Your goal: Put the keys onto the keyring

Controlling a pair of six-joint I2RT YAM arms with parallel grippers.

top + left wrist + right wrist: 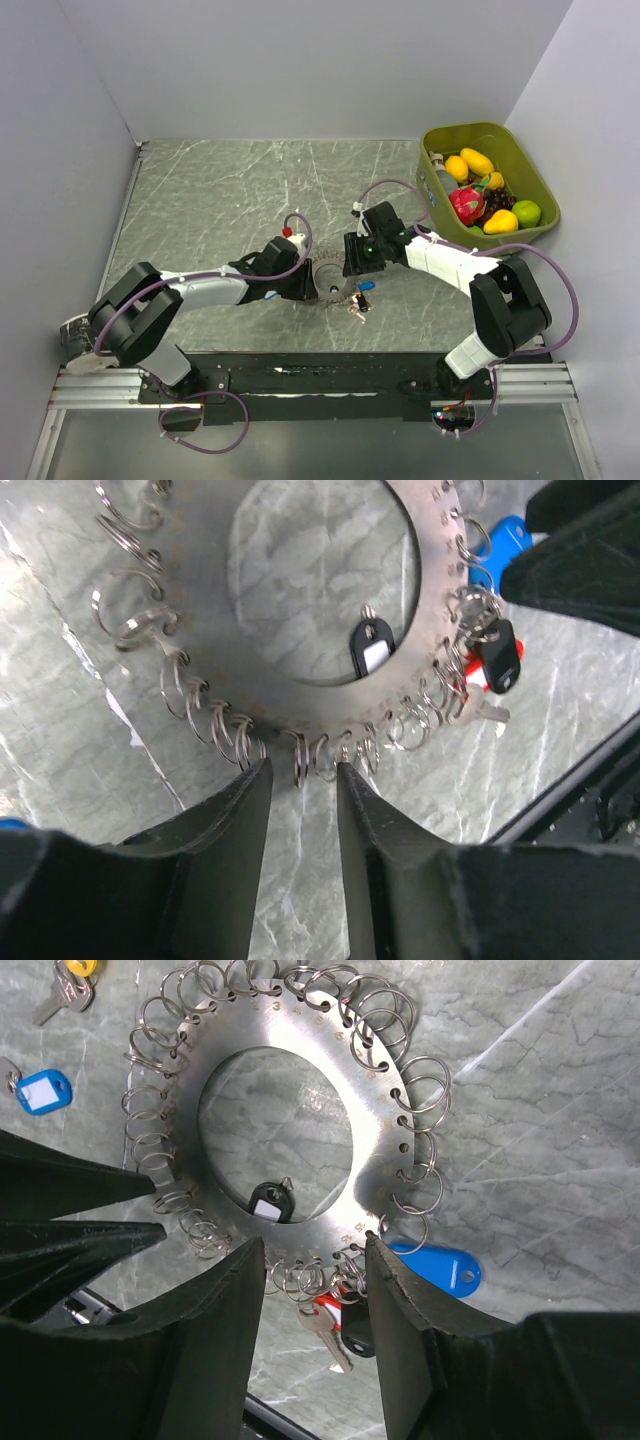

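Observation:
The keyring (330, 281) is a flat grey metal disc with a big hole and many small split rings round its rim, lying on the marble table between both grippers. My left gripper (308, 281) is open, its tips at the rim (300, 770) with a split ring between them. My right gripper (352, 262) is open over the opposite rim (310, 1250). A silver key with red and black tags (340, 1332) hangs from rim rings there and shows in the left wrist view (495, 665). A black tag (270, 1203) lies in the hole. A blue tag (440, 1265) lies beside the rim.
A second blue tag (42, 1090) and a yellow-headed key (68, 982) lie loose on the table beyond the disc. A green bin (520, 150) of toy fruit stands at the back right. Grey walls close in the table on the left, back and right.

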